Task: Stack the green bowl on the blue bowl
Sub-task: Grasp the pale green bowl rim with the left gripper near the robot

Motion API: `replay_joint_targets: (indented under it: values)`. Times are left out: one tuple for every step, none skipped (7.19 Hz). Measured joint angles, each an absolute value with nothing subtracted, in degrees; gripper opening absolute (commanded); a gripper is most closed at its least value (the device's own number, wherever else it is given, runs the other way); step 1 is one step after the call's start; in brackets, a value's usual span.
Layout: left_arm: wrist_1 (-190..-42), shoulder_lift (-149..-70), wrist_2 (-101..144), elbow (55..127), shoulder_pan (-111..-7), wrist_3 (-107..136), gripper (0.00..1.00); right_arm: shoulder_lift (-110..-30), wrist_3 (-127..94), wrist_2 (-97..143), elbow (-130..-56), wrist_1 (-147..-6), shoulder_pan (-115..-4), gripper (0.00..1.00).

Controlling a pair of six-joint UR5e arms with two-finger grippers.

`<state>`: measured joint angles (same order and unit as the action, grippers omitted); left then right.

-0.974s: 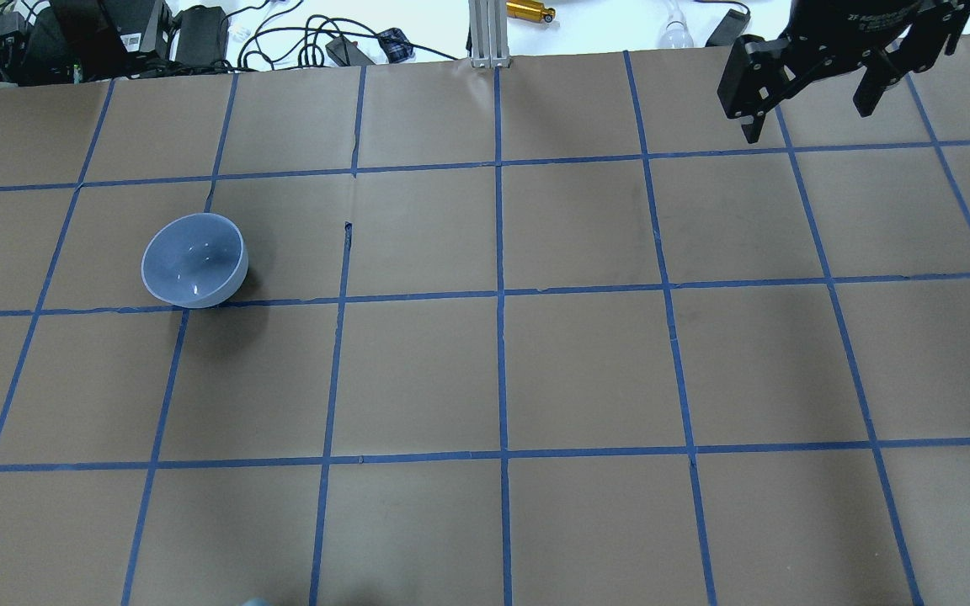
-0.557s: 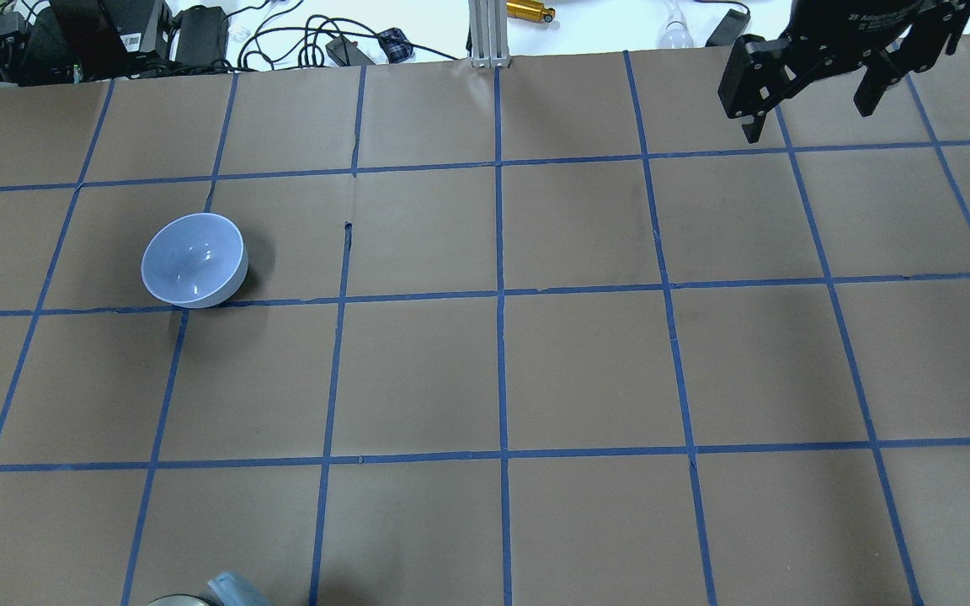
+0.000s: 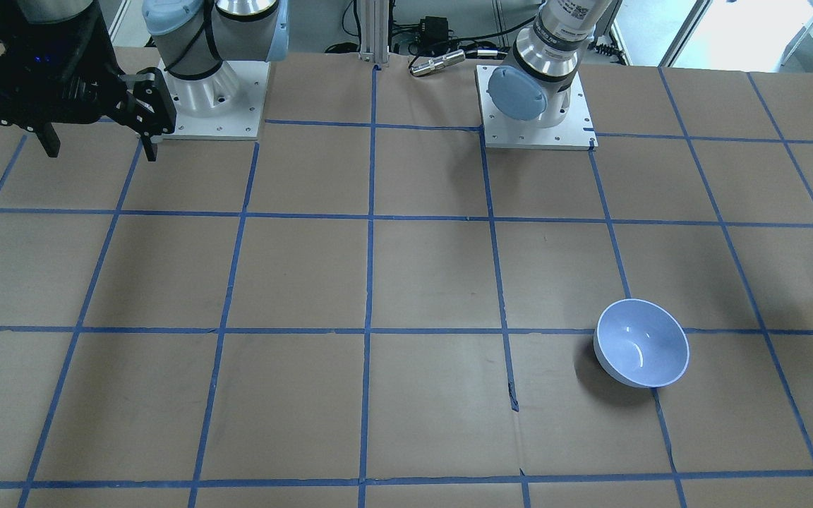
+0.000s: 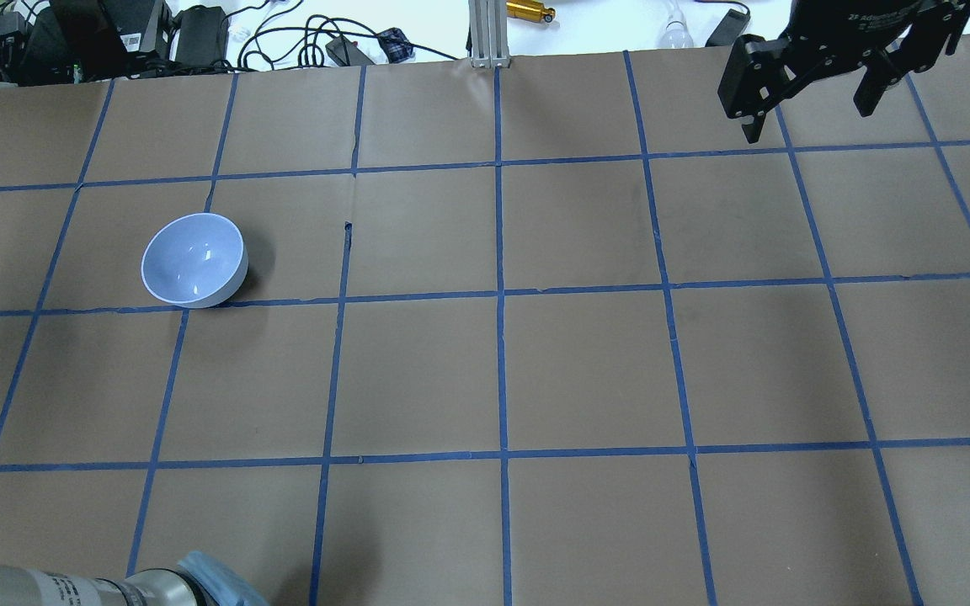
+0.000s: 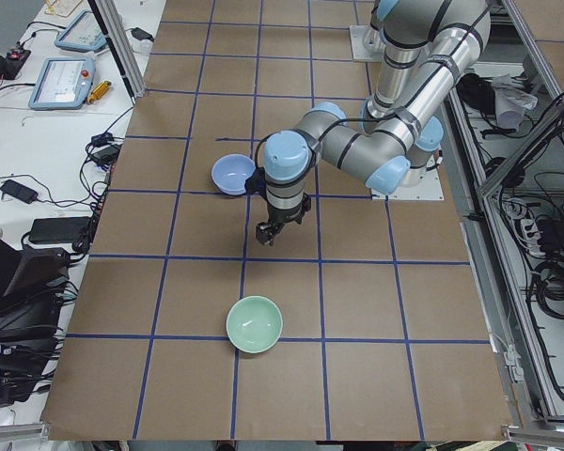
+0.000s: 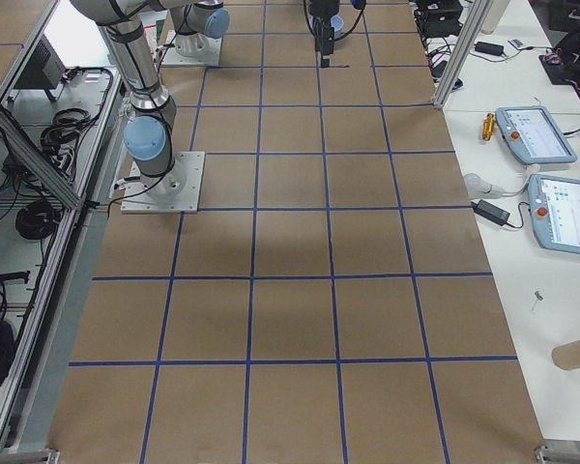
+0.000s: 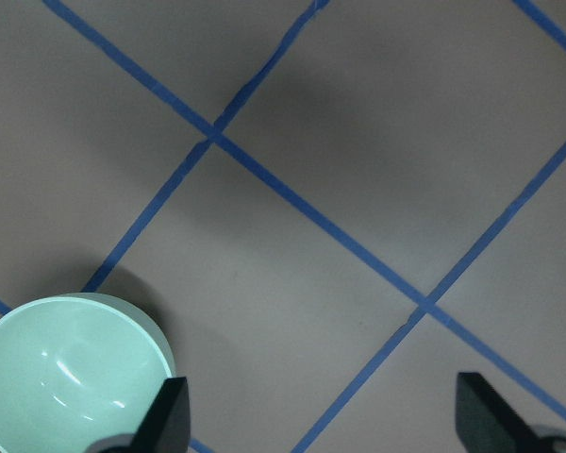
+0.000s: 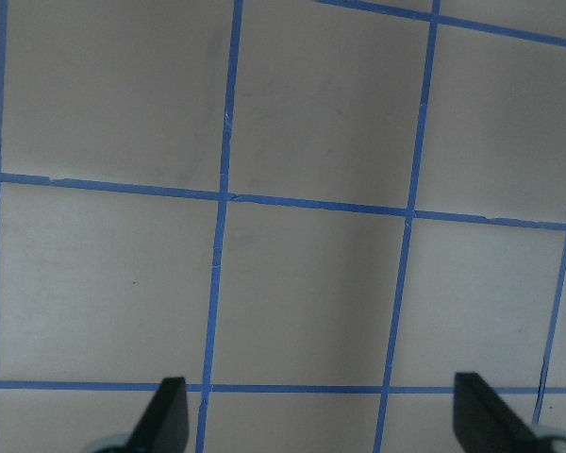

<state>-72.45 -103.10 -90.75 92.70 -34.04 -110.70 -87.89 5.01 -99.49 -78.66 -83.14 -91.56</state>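
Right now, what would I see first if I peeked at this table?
Two shiny bowls sit apart on the brown gridded table: a blue bowl and a green bowl nearer the table's end. The left gripper hangs open between them, holding nothing.

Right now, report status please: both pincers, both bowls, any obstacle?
Left pincer open, empty, near green bowl. Right pincer open, empty, far away. Green bowl upright, apart from blue bowl, not stacked. No obstacle seen.
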Motion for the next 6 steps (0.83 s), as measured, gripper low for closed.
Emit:
replay_joint_targets:
  values:
    - [-69.2,-105.0,-90.7,93.0,-33.4,-115.4,1.00,-87.9,5.0,-99.5,-78.7,-83.1,-91.6,1.00]
    - [-66.5,-106.6,-90.6,93.1,-32.9,-118.9,1.00,-87.9,5.0,-99.5,-78.7,-83.1,-91.6,1.00]
    - [-63.9,-108.3,-90.4,93.1,-32.1,-121.6,1.00,-87.9,5.0,-99.5,-78.7,-83.1,-91.6,1.00]
    - [-61.0,-110.2,-90.1,93.0,-31.2,-124.0,1.00,-87.9,5.0,-99.5,-78.7,-83.1,-91.6,1.00]
    - [-58.6,-111.9,-89.8,92.8,-30.7,-125.9,1.00,-87.9,5.0,-99.5,-78.7,-83.1,-91.5,1.00]
    - [-57.3,-113.4,-89.3,92.5,-30.1,-127.1,1.00,-87.9,5.0,-99.5,-78.7,-83.1,-91.5,1.00]
